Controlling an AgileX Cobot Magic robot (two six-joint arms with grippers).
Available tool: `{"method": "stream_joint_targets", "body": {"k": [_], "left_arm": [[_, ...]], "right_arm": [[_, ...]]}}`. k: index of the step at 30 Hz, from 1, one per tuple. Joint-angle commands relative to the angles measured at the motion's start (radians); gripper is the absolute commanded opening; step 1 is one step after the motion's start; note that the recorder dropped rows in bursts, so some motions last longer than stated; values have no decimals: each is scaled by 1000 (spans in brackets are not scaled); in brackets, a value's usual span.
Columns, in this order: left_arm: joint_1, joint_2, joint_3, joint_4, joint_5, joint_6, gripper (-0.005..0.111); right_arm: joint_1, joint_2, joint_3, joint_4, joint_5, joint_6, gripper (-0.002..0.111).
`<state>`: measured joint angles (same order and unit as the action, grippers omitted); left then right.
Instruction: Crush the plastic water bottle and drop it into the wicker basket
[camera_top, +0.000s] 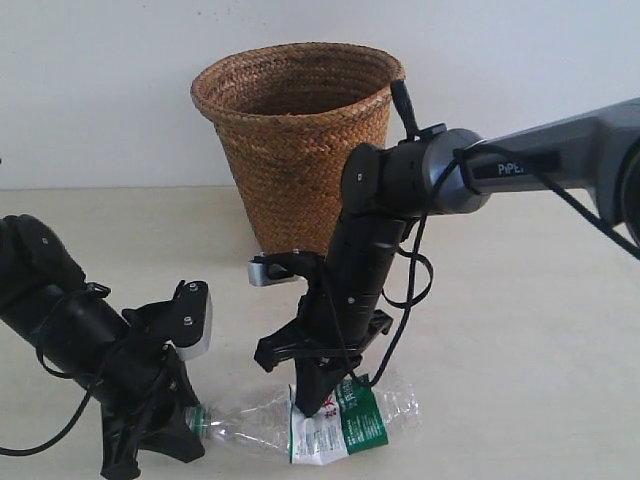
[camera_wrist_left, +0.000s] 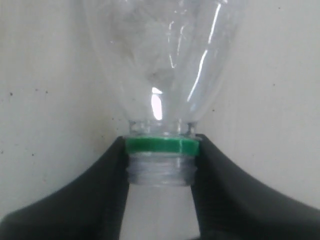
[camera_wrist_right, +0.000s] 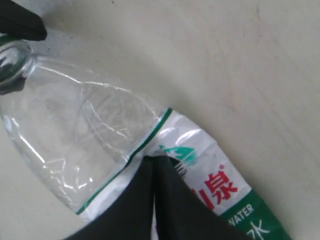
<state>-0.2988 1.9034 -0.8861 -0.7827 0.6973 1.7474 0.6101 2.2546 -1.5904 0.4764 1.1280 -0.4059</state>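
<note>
The plastic water bottle (camera_top: 365, 425) lies on its side on the table, clear and dented, with a white-and-green label bearing red characters (camera_wrist_right: 222, 185). My left gripper (camera_top: 190, 420) is shut on its neck, one jaw on each side of the clear threads under a green ring (camera_wrist_left: 161, 145). My right gripper (camera_top: 312, 400) points straight down onto the label, its two fingers pressed together at the tips (camera_wrist_right: 155, 162). The wicker basket (camera_top: 300, 150) stands upright behind the right arm, apart from the bottle.
The beige table (camera_top: 520, 330) stretches to the right of the bottle and ends at a white wall behind the basket. The right arm's cables hang just above the bottle's base end. The bottle lies near the table's front edge.
</note>
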Motion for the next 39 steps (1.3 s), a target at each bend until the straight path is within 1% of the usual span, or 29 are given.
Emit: {"method": "stream_joint_targets", "body": {"k": [1,6,10,14,19,24,31,36,39], "left_arm": [[-4,-1,2,-13,1,-6,4],[-4,-1,2,-13,1,-6,4],[-4,-1,2,-13,1,-6,4],[-4,-1,2,-13,1,-16,4],[-4,-1,2,-13,-2,-19,4],[-4,-1,2,-13,-1,-21,4],[-4,-1,2,-13,-1,-21,4],[-4,-1,2,-13,-1,-21,4],[-4,-1,2,-13,-3,-20,4]], "right_arm": [[7,100,6,-121,20,30,0],[7,100,-10,-123,56,36,0],[7,67,-56,-76,93,38,0],[7,-9,-76,-10,93,12,0],[7,-111,-76,2,93,5,0],[8,-187,-74,58,93,-5,0],[39,-151,-74,53,93,12,0],[39,-89,-74,31,93,29,0],[39,-46,-74,56,93,37,0]]}}
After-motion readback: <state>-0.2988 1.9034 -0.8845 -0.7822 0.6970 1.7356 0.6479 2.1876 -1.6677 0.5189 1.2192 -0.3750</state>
